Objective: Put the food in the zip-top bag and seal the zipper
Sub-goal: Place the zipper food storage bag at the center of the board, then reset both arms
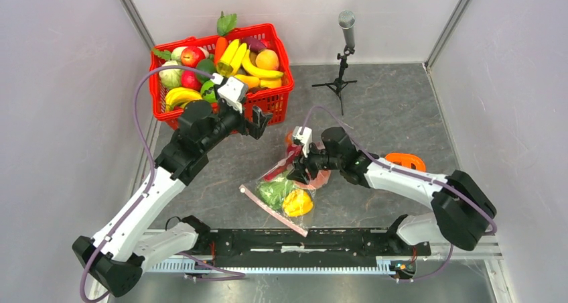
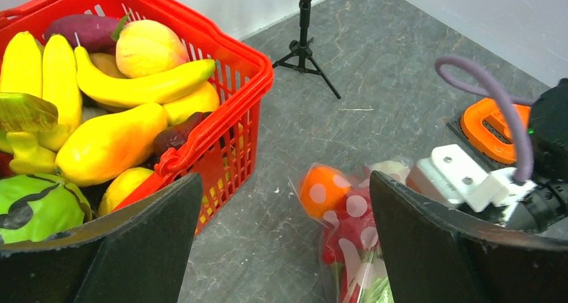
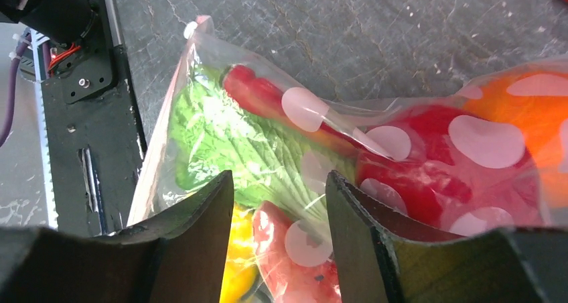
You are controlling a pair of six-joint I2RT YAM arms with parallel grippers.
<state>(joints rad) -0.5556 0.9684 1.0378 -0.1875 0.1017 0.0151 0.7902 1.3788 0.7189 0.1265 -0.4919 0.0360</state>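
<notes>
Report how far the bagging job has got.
Done: the cabbage, yellow pepper, watermelon slice and orange lie inside the zip-top bag. In hand: the right gripper sits over the bag, jaws apart; the left gripper hangs open beside the basket, empty. Left: the zipper along the near edge; whether it is sealed cannot be told.

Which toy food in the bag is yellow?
The bell pepper, lowest in the overhead view. The cabbage beside it is green; the others are red or orange.
</notes>
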